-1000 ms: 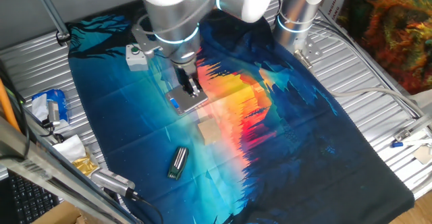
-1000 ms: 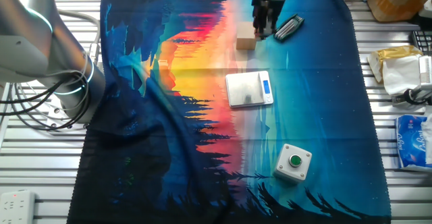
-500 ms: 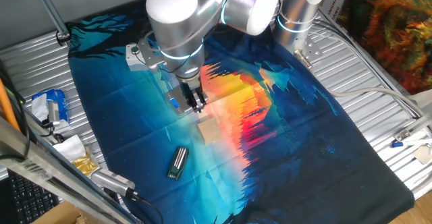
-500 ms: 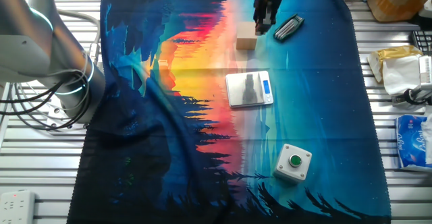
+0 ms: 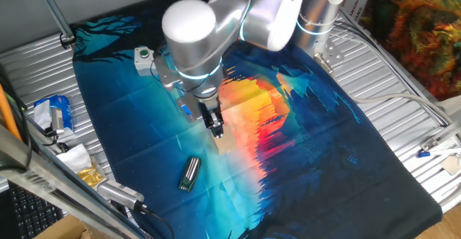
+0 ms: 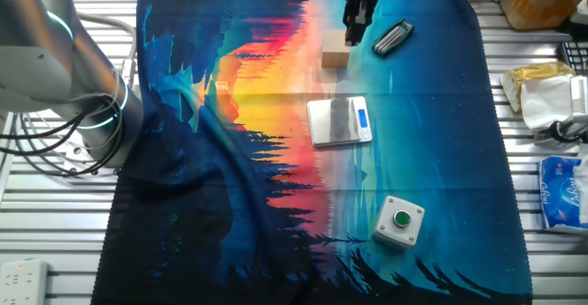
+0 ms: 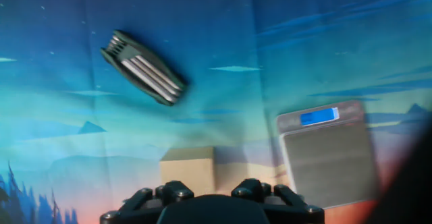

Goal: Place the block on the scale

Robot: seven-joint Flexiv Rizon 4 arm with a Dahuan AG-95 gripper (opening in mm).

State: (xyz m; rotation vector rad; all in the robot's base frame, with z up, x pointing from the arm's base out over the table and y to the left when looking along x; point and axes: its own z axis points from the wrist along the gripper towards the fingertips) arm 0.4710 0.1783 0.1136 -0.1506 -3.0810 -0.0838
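The block [image 6: 334,50], a small pale tan wooden cube, lies on the printed cloth beyond the scale [image 6: 338,121], a flat silver-grey plate with a blue strip. In the hand view the block [image 7: 187,169] is just ahead of my gripper [image 7: 213,207], slightly left, and the scale [image 7: 331,158] is to the right. My gripper [image 5: 216,126] hangs low beside the block [image 5: 229,145], partly hiding it, and holds nothing. Its fingers look narrow and close together. In the other fixed view the gripper [image 6: 353,31] is right beside the block. The arm hides most of the scale [image 5: 186,111].
A dark metallic folded tool [image 6: 390,37] lies near the block, also in the hand view [image 7: 144,67] and in one fixed view [image 5: 189,173]. A white box with a green button [image 6: 400,220] sits past the scale. Packets and clutter [image 6: 551,94] lie off the cloth.
My gripper has moved slightly away from the scale and come lower. The block, scale and tool have not moved.
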